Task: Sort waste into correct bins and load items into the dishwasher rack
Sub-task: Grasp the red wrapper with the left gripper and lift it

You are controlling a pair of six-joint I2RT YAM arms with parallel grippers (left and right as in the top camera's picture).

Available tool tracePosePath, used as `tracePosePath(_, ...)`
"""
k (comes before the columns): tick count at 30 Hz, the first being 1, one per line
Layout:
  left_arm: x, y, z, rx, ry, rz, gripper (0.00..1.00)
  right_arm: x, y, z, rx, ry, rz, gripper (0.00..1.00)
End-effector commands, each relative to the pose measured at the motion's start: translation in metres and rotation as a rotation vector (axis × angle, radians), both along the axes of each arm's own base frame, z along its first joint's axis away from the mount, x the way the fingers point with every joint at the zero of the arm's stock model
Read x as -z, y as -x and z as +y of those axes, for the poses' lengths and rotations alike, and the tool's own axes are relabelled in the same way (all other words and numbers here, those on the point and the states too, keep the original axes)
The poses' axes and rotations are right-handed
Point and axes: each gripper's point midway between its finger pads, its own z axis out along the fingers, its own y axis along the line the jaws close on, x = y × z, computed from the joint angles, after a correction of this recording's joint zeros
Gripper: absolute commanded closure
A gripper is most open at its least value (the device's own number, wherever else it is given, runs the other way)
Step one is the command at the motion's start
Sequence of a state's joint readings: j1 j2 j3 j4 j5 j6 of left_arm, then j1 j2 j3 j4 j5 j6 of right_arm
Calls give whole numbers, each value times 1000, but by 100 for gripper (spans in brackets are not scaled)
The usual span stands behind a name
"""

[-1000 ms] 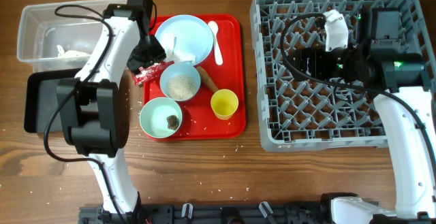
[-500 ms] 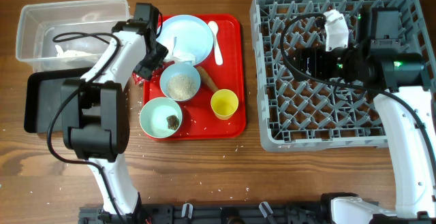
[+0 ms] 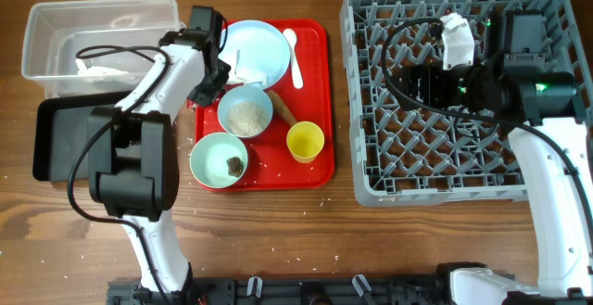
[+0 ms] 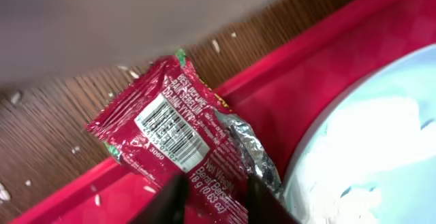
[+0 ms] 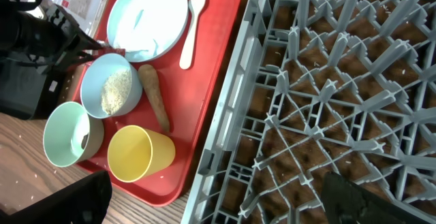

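Straddling the crinkly red foil wrapper (image 4: 167,132), left pincer (image 4: 212,197) narrowly parted, wrapper lying across glossy red tray (image 4: 293,54) rim onto woodgrain table (image 4: 48,149), pale plate (image 4: 368,135) just beside, right pincer (image 5: 214,186) wide, empty, over grey lattice rack (image 5: 327,81).

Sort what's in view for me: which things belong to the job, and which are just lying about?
Part of the job: wrapper, plate, rice bowl, bowl with dark scrap, yellow cup, spoon, wooden pestle, clear tub, black tub, rack.

Just lying about: red tray, wooden table.
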State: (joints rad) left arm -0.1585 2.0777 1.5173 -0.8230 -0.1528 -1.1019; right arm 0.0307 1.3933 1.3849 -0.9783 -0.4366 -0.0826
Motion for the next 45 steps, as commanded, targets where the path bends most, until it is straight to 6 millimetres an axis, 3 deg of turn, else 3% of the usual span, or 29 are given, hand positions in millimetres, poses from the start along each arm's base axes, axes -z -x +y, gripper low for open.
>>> tracePosePath(1, 29, 22, -11, 21, 30, 103, 86, -1, -5, -2, 10, 5, -5, 0)
tracePosePath(4, 28, 22, -11, 20, 30, 101, 95, -2, -5, -2, 11, 5, -8, 0)
tracePosePath(10, 9, 3, -13, 193, 7, 54, 94, -2, -6, -2, 10, 6, -13, 0)
tracePosePath(15, -42, -27, -18, 421, -45, -68, 70, -3, -7, -2, 10, 6, -16, 0)
tracePosePath(17, -61, -35, -20, 497, -70, -111, 47, -3, -7, -2, 10, 5, -18, 0)
tracePosePath(20, -79, -38, -20, 629, -116, -139, 29, -3, -7, -2, 10, 5, -17, 0)
tracePosePath(26, -70, -30, -21, 1055, -228, -53, 31, -3, -7, -1, 9, 5, -18, 0)
tracePosePath(28, -60, -30, -22, 1242, -273, -15, 35, -2, -8, -1, 11, 4, -17, 0)
tracePosePath(33, -39, -27, -28, 1497, -284, 31, 34, -1, -9, -1, 11, 4, -13, 0)
tracePosePath(39, -18, -26, -14, 1575, -281, 85, 31, 0, -9, -1, 11, 5, -10, 0)
tracePosePath(45, -15, -27, 11, 1549, -267, 97, 30, 1, -9, -1, 11, 5, -6, 0)
